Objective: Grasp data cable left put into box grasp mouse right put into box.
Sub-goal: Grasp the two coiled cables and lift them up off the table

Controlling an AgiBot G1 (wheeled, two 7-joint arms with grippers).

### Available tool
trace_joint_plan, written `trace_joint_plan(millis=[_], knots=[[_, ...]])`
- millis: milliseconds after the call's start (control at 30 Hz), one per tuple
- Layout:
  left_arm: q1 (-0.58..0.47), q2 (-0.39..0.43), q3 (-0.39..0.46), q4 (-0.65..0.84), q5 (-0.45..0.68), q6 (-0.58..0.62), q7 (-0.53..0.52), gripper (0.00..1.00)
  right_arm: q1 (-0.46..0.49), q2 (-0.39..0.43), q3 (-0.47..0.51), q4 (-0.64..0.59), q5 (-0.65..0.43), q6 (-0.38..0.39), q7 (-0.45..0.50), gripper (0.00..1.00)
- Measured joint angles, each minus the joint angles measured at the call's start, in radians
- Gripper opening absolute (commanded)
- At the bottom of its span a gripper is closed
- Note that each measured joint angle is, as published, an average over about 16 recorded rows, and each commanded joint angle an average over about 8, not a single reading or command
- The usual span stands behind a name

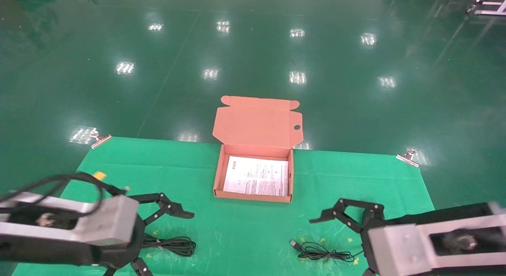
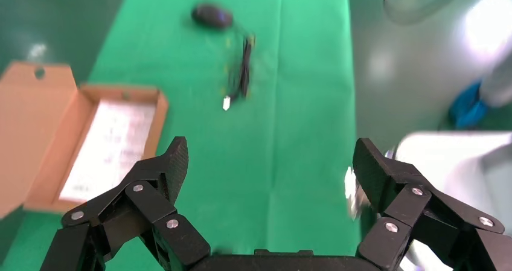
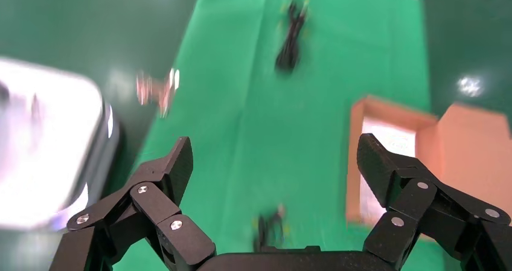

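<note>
You have the box (image 1: 253,189) sitting open near the middle of the tabletop (image 1: 355,173), which is covered with a bright green cloth. It is a flat orange-brown cardboard mailer; its hinged flap lid stands back over the far edge, with tabs at the corners and a small round hole near one side. A white printed sheet (image 1: 256,176) lies flat inside and fills most of the floor of the box.

The data cable (image 1: 174,245) lies on the cloth at your left, nearer you than the box. It is black, of medium thickness, and gathered into a flattened oval bundle. Your left gripper (image 1: 158,238) hovers right over its left end, fingers spread wide apart and holding nothing; in the head view the gripper body hides part of the bundle.

On your right, the mouse's thin black cord (image 1: 322,252) lies loosely coiled on the cloth, with its USB plug (image 1: 293,243) pointing toward the middle. The mouse (image 2: 211,15) itself is hidden behind the right arm in the head view; the left wrist view shows it as a small dark oval just beyond the cord. Your right gripper (image 1: 340,244) hangs above the cord, fingers likewise wide apart and empty.

Two metal clips (image 1: 407,157) pin the cloth at its far corners.
</note>
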Motion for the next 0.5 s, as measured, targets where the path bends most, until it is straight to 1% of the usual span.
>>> trace_joint_plan(millis=[133, 267, 367, 500], knots=[[-0.040, 0.034, 0.062, -0.005, 0.120, -0.012, 0.013, 1.00, 0.063, -0.034, -0.095, 0.004, -0.137, 0.006, -0.037, 1.00], [-0.065, 0.073, 0.120, -0.008, 0.240, -0.033, 0.027, 1.00, 0.105, -0.072, -0.181, 0.006, -0.263, 0.020, -0.057, 1.00], [-0.072, 0.103, 0.159, -0.010, 0.327, -0.055, 0.034, 1.00, 0.120, -0.099, -0.234, 0.006, -0.349, 0.038, -0.060, 1.00], [-0.063, 0.139, 0.204, -0.011, 0.436, -0.091, 0.032, 1.00, 0.116, -0.129, -0.285, 0.006, -0.446, 0.072, -0.045, 1.00]])
